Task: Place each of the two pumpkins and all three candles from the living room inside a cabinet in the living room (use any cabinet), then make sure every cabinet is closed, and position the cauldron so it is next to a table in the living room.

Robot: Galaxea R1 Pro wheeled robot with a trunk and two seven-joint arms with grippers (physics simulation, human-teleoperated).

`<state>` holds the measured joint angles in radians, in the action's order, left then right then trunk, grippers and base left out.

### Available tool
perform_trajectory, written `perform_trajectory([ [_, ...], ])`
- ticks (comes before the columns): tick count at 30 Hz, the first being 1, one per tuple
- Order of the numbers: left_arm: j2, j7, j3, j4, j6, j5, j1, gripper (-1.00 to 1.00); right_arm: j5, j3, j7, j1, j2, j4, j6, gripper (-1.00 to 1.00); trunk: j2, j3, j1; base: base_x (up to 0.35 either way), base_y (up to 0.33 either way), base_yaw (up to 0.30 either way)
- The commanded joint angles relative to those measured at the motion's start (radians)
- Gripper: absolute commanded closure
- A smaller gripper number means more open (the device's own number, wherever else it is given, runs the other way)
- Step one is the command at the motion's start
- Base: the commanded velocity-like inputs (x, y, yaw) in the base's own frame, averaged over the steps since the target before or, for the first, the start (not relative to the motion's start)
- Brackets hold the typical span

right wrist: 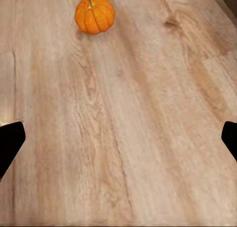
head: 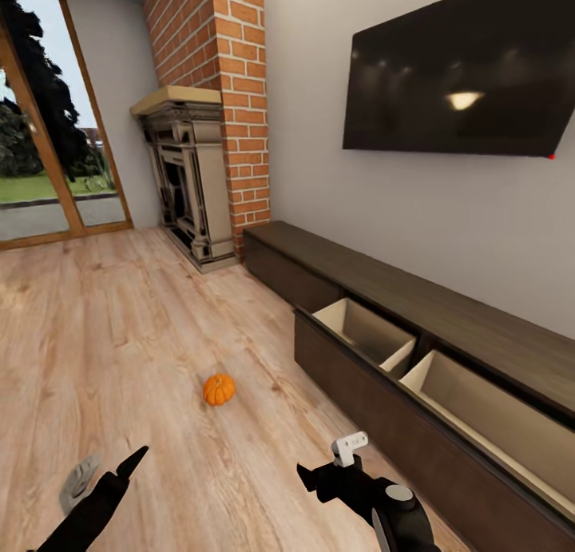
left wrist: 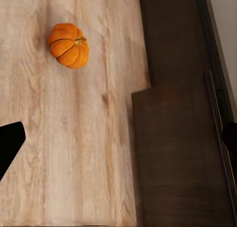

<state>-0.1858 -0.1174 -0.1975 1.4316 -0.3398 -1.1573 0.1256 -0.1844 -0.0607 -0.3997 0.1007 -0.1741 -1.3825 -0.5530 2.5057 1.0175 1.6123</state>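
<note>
Head view: one pumpkin (head: 219, 389) sits alone on the wood floor (head: 104, 328), well apart from the long dark cabinet (head: 415, 352) under the wall television (head: 467, 69). The cabinet's wide front is pulled out, its pale compartments bare (presumably readied to receive the pumpkins and candles). Both arms hang low in front of the robot, short of the pumpkin. The right pincer (right wrist: 118, 138) looks spread wide over bare floor, holding nothing; the left pincer (left wrist: 118, 140) likewise appears parted and empty, its camera catching the pumpkin beside the cabinet front.
</note>
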Motion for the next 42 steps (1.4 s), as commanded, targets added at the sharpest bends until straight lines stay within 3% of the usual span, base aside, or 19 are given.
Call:
perform_trajectory([
  [1,0.0,-0.001,-0.002,0.001,-0.007,-0.008,0.0,-1.0,-0.011,0.0,-0.008,0.001,0.0,-0.001,-0.003,-1.0,0.0,0.001,-0.001,-0.255,-0.203,0.292],
  [42,0.002,0.007,0.007,-0.01,-0.008,-0.008,0.0,-1.0,-0.006,0.0,-0.007,0.003,0.0,-0.003,-0.005,-1.0,0.0,0.001,-0.001,-0.017,-0.01,0.295],
])
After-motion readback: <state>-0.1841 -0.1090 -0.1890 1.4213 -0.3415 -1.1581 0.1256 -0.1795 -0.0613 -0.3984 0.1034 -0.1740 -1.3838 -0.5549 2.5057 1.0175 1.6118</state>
